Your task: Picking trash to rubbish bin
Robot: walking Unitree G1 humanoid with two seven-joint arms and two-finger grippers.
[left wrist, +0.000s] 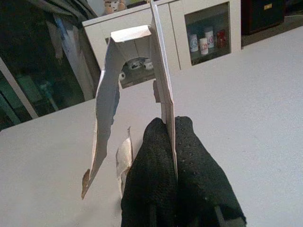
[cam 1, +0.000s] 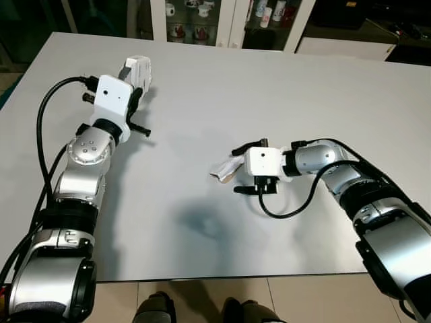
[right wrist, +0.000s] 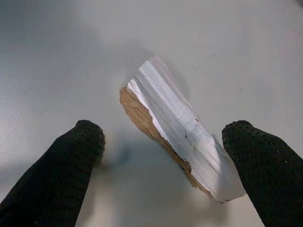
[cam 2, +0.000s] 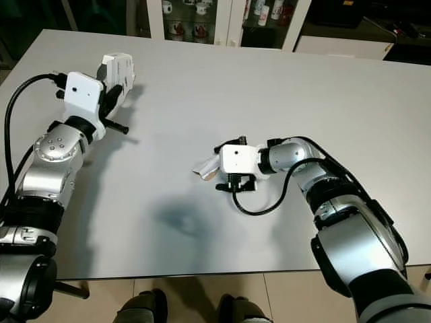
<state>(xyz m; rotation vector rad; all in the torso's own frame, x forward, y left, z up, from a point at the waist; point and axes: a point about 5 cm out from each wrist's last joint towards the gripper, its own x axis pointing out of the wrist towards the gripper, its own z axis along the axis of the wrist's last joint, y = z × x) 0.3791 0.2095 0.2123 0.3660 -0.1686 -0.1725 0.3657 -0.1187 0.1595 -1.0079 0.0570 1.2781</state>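
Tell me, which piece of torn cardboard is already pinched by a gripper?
The torn white box piece, clamped in the left gripper. The other scrap lies on the table between the right gripper's open fingers.

I see a matt, smooth grey table (cam 1: 202, 87). The torn carton piece (left wrist: 161, 90) in my left gripper (left wrist: 173, 137) looks like thin white cardboard, brown at the ripped edges. The scrap (right wrist: 180, 130) between my right gripper's (right wrist: 163, 163) dimpled black rubbery fingers (right wrist: 71, 165) has a glossy white face over rough brown card.

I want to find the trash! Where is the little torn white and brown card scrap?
The torn white and brown card scrap lies on the grey table, right of centre, between the right gripper's open fingers.
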